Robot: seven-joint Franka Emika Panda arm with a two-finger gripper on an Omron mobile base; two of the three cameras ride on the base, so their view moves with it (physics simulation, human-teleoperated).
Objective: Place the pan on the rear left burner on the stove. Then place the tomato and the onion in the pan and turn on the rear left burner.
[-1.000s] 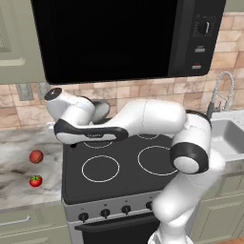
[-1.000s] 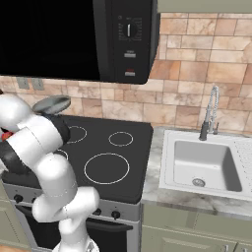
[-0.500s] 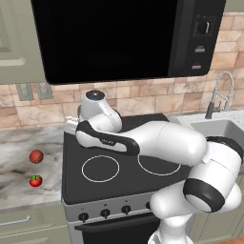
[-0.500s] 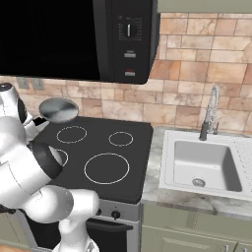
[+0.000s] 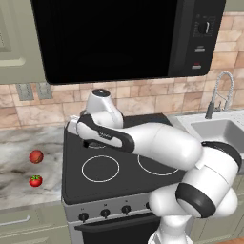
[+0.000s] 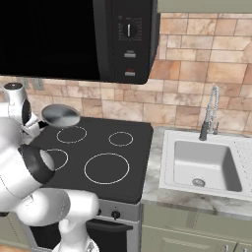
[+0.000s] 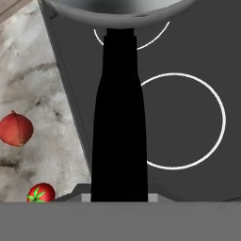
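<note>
Starting at the left, I see the onion (image 5: 36,156) and the tomato (image 5: 35,180) lying on the marble worktop (image 5: 19,147), near each other but apart, the tomato nearer the front edge, both well clear of the stove (image 5: 119,176). In the hand view the onion (image 7: 15,128) sits above the tomato (image 7: 41,193), both beside the stove's left edge. Moving right, my arm reaches across the black glass toward the back left corner. The pan (image 6: 61,115) is held up over the rear left burner (image 6: 71,134), above the glass rather than resting on it, as far as the right base view shows. Its black handle (image 7: 119,117) runs straight down the hand view into my jaws, which are clamped on it, and the grey bowl (image 7: 117,10) sits at the top edge. Further right are the sink (image 6: 204,165) and its tap (image 6: 209,113).
</note>
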